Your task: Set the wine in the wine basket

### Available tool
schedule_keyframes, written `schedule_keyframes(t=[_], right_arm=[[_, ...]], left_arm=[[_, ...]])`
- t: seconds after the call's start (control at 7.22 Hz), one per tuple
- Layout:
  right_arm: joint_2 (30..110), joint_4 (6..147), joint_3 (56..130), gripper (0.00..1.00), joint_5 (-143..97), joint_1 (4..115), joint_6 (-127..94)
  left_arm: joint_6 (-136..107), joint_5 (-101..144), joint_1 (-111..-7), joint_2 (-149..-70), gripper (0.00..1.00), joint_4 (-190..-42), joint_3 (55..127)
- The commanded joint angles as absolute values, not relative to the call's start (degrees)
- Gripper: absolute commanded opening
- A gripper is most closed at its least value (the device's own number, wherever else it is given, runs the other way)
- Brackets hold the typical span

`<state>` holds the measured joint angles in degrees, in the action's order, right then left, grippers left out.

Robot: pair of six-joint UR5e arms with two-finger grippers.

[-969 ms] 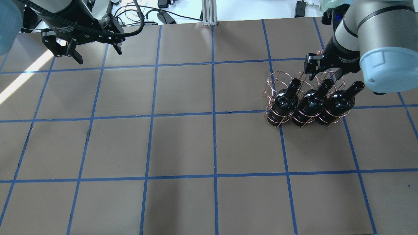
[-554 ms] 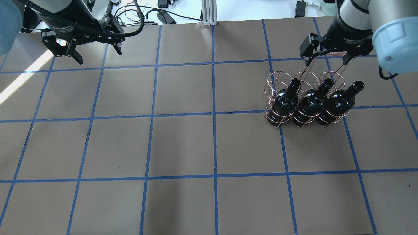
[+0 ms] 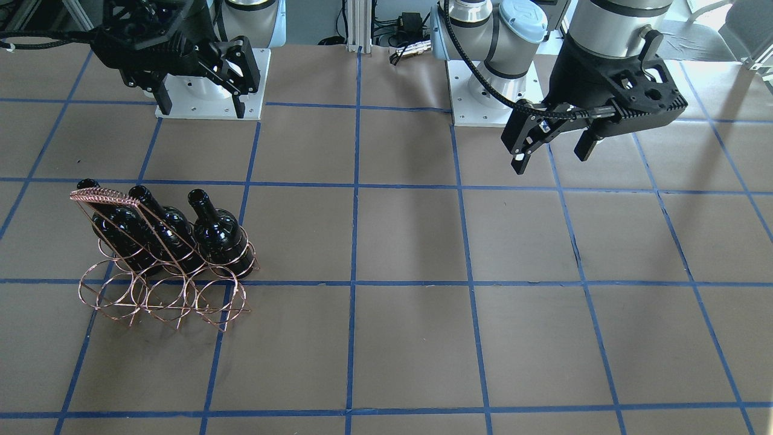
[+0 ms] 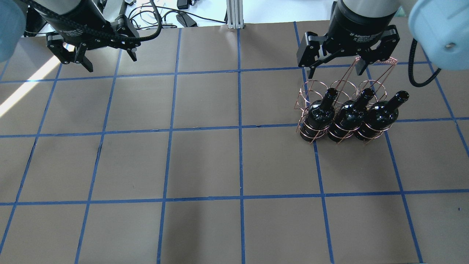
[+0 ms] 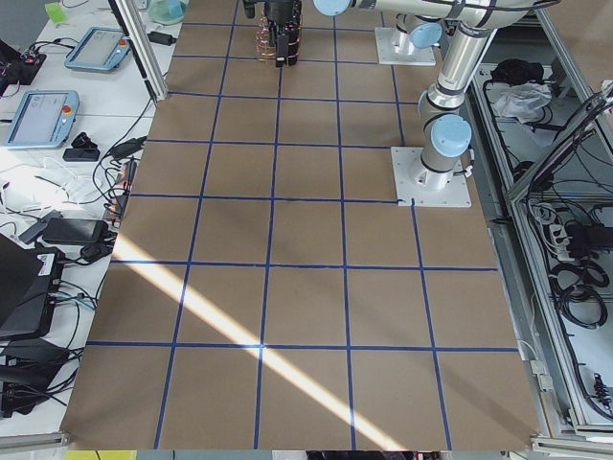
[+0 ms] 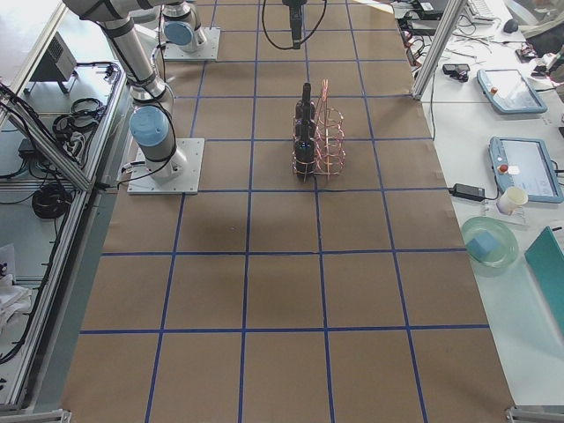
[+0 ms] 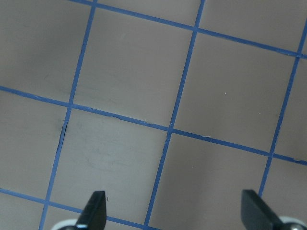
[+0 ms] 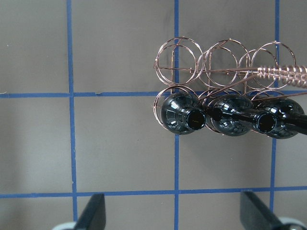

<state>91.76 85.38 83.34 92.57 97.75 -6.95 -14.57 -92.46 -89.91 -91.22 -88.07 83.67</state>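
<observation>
The wine (image 4: 320, 115) is three dark, glossy bottles, and all three stand upright in the wine basket (image 4: 310, 91), side by side and touching, each in its own ring of the row nearer the robot. The three copper rings of the other row, on the operators' side, are empty. The coil-wrapped handle (image 3: 102, 196) slants up over the necks. The basket sits on the table (image 4: 205, 161), on the robot's right-hand half. I can see no loose bottle anywhere on the brown paper.

To my eye the placing itself is done and what is in hand is the let-go and lift-away. If so, the next move asks only that the arm goes clear without snagging the handle or tipping a neck. The thin wire rack looks light enough to shift at a nudge.

The right gripper (image 4: 335, 71) hangs high above the basket, pointing straight down, its jaws spread wide and holding nothing. Its wrist camera looks down onto the open bottle mouths, well below the fingertips (image 8: 93, 211). The left gripper (image 4: 110, 62) hovers well apart over the bare middle of the table's left half, also pointing down, its jaws likewise spread and empty.
</observation>
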Motion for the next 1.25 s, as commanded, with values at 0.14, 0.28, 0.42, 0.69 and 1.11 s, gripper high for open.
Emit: schedule_keyframes(t=[0.14,0.28,0.42,0.69,1.11], right_arm=[[89.6,84.6,80.0,1.00,92.5,98.3,-6.2],[90.1,84.3,80.8,1.00,94.0,98.2,-4.9],[90.1,84.3,80.9,1.00,94.0,98.1,-3.0],[90.0,84.2,81.8,1.00,93.4,97.9,-3.0],[89.9,84.2,82.2,1.00,93.7,97.4,-2.8]], left_arm=[[-14.4,-92.5,-89.9,-91.1,1.00,-88.1,83.7],[-14.0,-92.5,-89.9,-90.7,1.00,-88.2,83.8],[-14.0,-92.5,-89.9,-90.7,1.00,-88.2,83.9],[-14.0,-92.5,-89.9,-90.8,1.00,-88.2,83.9],[-10.8,-91.9,-90.2,-90.9,1.00,-88.9,84.3]])
